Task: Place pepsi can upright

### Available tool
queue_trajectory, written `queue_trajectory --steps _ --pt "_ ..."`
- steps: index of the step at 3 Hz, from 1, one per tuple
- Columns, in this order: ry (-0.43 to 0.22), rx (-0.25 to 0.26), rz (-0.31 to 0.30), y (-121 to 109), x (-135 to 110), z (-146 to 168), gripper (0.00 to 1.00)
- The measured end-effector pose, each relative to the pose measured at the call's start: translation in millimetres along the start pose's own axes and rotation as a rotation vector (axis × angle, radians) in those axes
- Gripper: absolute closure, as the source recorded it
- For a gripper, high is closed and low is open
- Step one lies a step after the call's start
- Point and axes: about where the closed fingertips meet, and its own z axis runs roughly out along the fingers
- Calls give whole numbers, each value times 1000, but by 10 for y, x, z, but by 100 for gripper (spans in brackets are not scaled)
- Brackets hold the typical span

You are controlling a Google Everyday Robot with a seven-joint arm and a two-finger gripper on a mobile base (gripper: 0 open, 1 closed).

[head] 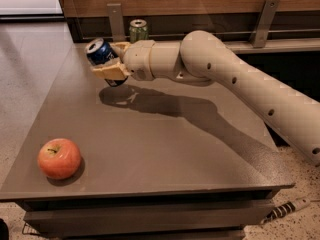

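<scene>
The pepsi can [101, 52] is dark blue with a silver end facing up and left. It is tilted and held above the far left part of the grey table [165, 149]. My gripper [109, 59] is shut on the can, its tan fingers [107, 72] on either side of it. The cream arm reaches in from the right. The can's shadow lies on the table just below it.
A green can [138, 30] stands upright at the table's back edge, just behind the gripper. A red apple [59, 158] lies near the front left corner. A wooden wall with metal brackets runs behind the table. A cable lies on the floor at the lower right.
</scene>
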Motion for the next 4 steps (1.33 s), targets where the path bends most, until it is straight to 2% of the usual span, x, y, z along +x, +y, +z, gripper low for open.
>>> queue_trajectory --steps 3,4 --pt "-95 14 95 92 343 178 100" --pt "-109 55 125 142 461 67 100"
